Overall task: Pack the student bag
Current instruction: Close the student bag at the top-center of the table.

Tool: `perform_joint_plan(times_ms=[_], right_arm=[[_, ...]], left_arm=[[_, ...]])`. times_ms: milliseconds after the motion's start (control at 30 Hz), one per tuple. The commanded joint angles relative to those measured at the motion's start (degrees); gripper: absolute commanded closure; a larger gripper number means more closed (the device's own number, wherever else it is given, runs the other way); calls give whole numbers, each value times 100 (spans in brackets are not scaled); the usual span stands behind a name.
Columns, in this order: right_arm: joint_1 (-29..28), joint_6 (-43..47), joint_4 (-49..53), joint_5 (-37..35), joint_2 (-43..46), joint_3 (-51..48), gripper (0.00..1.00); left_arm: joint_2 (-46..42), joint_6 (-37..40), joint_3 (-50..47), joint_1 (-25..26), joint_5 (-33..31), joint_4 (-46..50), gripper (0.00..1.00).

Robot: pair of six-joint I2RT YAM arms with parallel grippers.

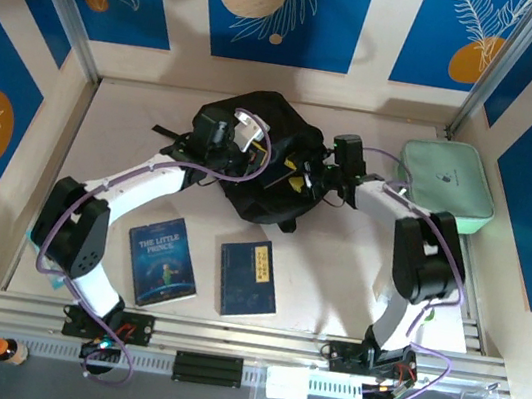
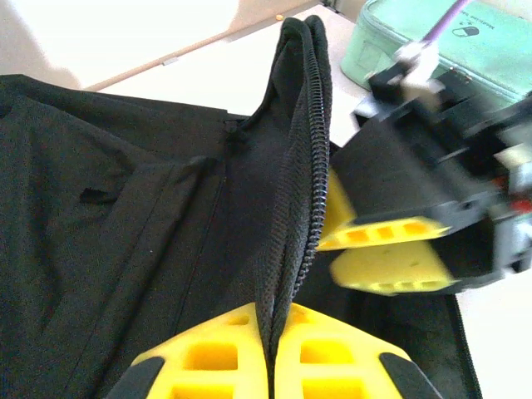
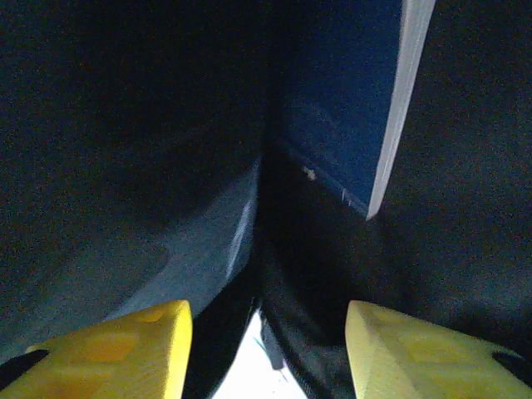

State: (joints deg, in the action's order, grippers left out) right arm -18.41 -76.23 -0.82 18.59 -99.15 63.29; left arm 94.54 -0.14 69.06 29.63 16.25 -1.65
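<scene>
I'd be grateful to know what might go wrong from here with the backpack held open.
The left tool pinches only the zipper edge of the backpack; it may slip, dropping that edge onto the right tool. That tool, jaws open inside beside a blue book, may snag the backpack when withdrawing.

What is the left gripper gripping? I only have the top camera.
Observer: In the left wrist view, the left gripper is pinched shut on the zipper edge of the bag, holding it up.
Operator: Is the right gripper open?
Observer: Yes. The right wrist view shows the right gripper open, with nothing between its jaws.
Operator: Anything in the bag yet?
Observer: A blue book sits inside, just beyond those jaws and not gripped.
</scene>
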Motion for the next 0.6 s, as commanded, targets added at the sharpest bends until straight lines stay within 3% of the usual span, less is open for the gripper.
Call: perform_joint_plan(times_ms=[0,67,200,267,433,567], right_arm=[[145,405,460,-52,567,-497,47],[191,599,674,-394,986,-735,45],[267,1215,1374,-1371,1819,-947,38],[325,1478,1563,-1692,2112,-1026,34],[495,2083,1707,-1505,2306,-936,27],[241,2638,2129,-1095,1971,-347,27]], left_arm=[[64,-62,244,-10,-9,45,92],[48,-116,255,-10,46,139,85],[-102,-255,152,-26,249,365,45],[-260,-228,-81,-34,355,362,34],[-753,-557,-713,-54,-461,648,19],[-1095,-1427,-1015,-101,-1595,1488,13]])
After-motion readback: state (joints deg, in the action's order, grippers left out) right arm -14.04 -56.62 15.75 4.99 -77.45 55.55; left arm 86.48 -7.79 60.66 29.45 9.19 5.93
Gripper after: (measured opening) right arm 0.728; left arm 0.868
